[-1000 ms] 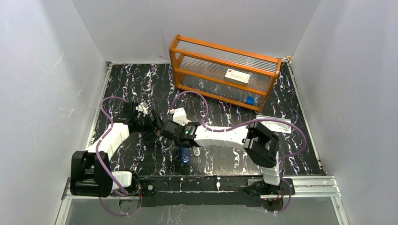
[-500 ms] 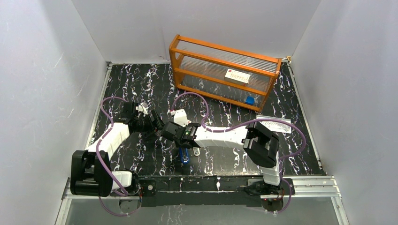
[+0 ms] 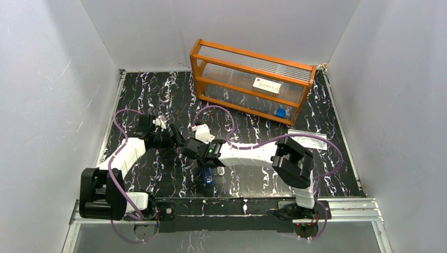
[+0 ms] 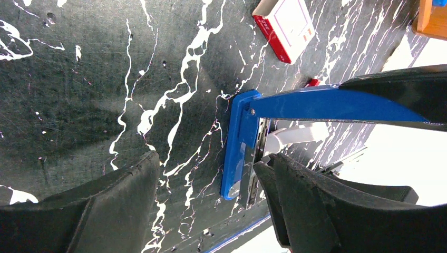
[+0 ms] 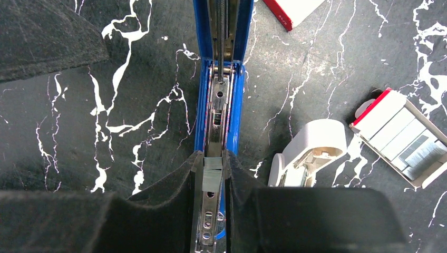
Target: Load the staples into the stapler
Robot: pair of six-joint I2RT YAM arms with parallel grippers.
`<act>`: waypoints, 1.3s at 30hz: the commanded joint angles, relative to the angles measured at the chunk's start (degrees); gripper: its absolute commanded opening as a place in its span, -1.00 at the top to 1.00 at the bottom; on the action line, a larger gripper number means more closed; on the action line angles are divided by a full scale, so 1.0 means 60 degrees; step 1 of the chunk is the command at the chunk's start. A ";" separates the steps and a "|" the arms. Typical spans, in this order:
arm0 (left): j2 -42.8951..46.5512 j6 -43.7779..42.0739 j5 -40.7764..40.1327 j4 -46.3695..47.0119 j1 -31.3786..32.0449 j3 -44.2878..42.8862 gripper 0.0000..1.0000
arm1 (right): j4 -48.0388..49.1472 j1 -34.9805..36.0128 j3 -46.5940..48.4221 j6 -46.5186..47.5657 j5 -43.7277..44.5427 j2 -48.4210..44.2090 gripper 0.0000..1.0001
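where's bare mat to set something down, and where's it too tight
Free: far mat left of the orange rack; near strip right of the stapler. Crowded: centre, where left gripper, right gripper and red-and-white box cluster.

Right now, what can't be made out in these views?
Right wrist: the right gripper, shut on the grey strip of staples, covers the front of the slim blue stapler; whether the strip sits in the channel is unclear.
Top external: that gripper hides the staples and most of the stapler.
Left wrist: the open left gripper is above the mat beside the stapler, clear of it.
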State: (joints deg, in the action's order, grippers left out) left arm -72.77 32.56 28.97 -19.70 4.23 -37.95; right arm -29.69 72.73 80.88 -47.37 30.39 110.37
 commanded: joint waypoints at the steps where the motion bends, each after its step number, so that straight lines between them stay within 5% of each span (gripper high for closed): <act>1: 0.0088 -0.0153 0.0107 -0.0082 -0.0057 -0.0016 -0.52 | 0.0179 -0.0042 -0.0077 0.0118 0.0048 -0.0228 0.44; 34: 0.0088 -0.0127 0.0104 -0.0069 -0.0055 -0.0005 -0.52 | 0.0198 -0.0130 -0.0225 -0.0016 -0.0158 -0.0942 0.27; 39: 0.0095 -0.0050 0.0252 -0.0012 -0.0043 0.0005 -0.53 | 0.1414 -0.0552 -0.1307 0.0547 -0.0426 -0.1965 0.21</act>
State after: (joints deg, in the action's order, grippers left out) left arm -72.77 32.58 29.02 -19.68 4.23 -37.95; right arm -27.07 71.81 77.45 -46.41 28.10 106.19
